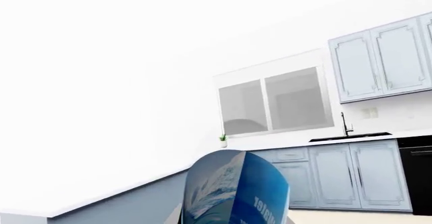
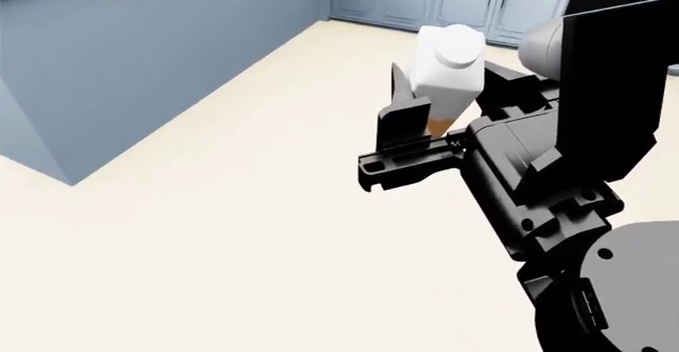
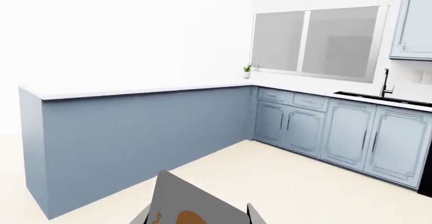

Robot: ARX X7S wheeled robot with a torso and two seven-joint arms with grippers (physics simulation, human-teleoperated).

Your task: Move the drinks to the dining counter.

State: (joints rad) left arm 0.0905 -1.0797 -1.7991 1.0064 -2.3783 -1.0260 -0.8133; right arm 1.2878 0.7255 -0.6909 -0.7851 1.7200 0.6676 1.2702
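The water bottle's blue label [image 1: 236, 193] fills the space between the jaws of my left gripper [image 1: 233, 220], which is shut on it; only a pale finger [image 1: 177, 215] shows beside it. My right gripper [image 2: 424, 125] is shut on the white carton [image 2: 451, 70] with its orange base, held upright above the floor. In the right wrist view the carton [image 3: 196, 206] sits between both fingers [image 3: 255, 215]. The dining counter [image 3: 135, 89], white-topped with a slate-blue side panel, stands ahead to the left, with its panel [image 2: 159, 42] in the head view. The left arm is outside the head view.
Light-blue panelled cabinets [image 3: 351, 133] with a sink and black tap [image 3: 385, 85] run along the far wall under a window [image 3: 314, 42]. A small plant [image 3: 247, 70] stands in the corner. Beige floor [image 2: 212, 233] lies between me and the counter.
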